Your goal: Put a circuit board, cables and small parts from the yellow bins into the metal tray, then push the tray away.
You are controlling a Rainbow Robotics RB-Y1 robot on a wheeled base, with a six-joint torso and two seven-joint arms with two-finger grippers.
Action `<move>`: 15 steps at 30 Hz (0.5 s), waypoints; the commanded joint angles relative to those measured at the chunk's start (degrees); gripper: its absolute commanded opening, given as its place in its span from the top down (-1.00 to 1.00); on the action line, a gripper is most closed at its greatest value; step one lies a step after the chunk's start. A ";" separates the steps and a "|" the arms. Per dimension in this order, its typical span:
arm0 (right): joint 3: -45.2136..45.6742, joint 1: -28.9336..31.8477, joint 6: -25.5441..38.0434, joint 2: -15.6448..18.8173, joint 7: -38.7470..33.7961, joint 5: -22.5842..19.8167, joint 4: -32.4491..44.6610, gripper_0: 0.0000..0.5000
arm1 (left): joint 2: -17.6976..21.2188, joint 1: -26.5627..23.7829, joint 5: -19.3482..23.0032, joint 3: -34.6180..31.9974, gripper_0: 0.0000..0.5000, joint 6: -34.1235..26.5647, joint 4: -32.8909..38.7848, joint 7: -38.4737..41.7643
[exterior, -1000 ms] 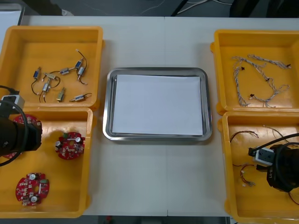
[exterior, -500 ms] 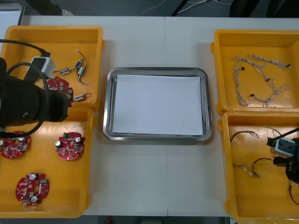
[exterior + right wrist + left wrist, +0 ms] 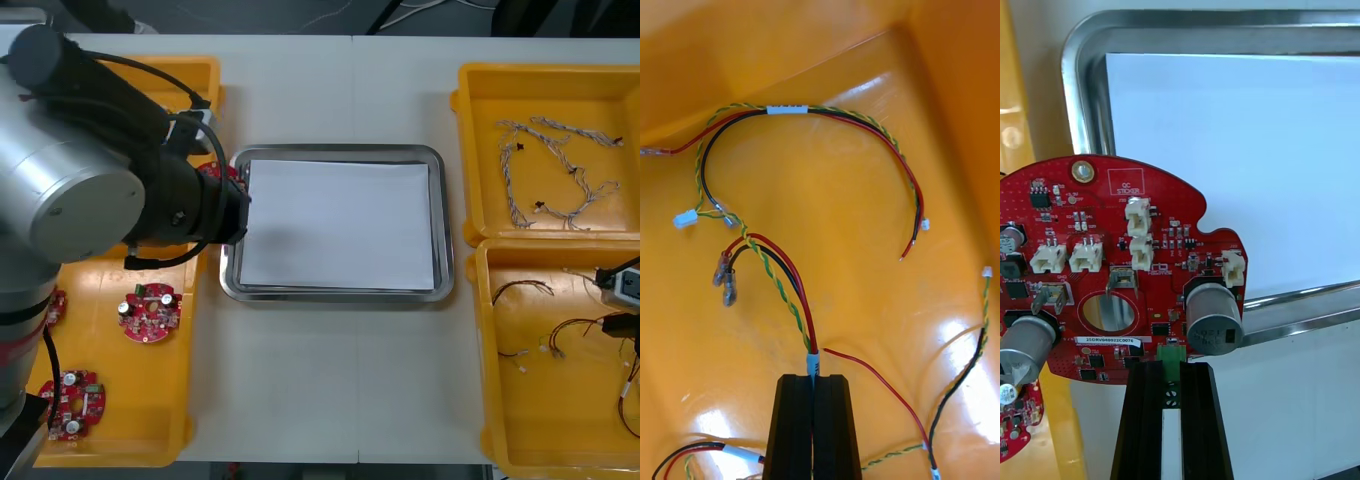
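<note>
Over the left rim of the metal tray (image 3: pixel 340 151), the left end effector (image 3: pixel 1169 369) grips a round red circuit board (image 3: pixel 1112 255) by its edge, components up, likely so it can be laid flat inside. In the near right yellow bin (image 3: pixel 790 45), the right end effector (image 3: pixel 813 379) is clenched on a red and yellow cable (image 3: pixel 806 334) at its white label, probably to lift it.

On my circuit board (image 3: pixel 1112 247), a printed white box reads "QC STICKER". The serial on its white strip label begins with "25DRV".
</note>
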State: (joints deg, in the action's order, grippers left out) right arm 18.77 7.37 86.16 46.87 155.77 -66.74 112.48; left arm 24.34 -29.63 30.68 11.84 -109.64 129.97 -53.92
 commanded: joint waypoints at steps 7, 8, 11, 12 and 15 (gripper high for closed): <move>6.72 -2.53 8.76 1.30 -0.77 0.11 8.19 1.00 | -2.36 -6.93 -3.35 9.87 1.00 0.83 -11.58 0.83; 7.25 -2.62 9.99 1.30 -2.23 0.29 9.42 1.00 | -2.72 -7.46 -3.52 10.84 1.00 1.18 -12.54 0.92; 8.39 -3.06 13.07 1.30 -10.14 0.73 13.12 1.00 | -3.95 -8.86 -4.14 12.95 1.00 1.36 -14.92 1.18; 8.65 -3.23 13.68 1.30 -11.54 0.82 13.73 1.00 | -4.12 -9.04 -4.14 13.21 1.00 1.45 -15.44 1.18; 9.27 -4.11 16.76 1.30 -19.72 1.08 16.63 1.00 | -5.18 -10.00 -4.40 14.79 1.00 2.68 -17.91 1.18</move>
State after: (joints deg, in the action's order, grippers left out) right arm 25.68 5.19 100.67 46.87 141.66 -66.17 125.57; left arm 21.81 -36.25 27.10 24.53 -108.57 113.42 -53.91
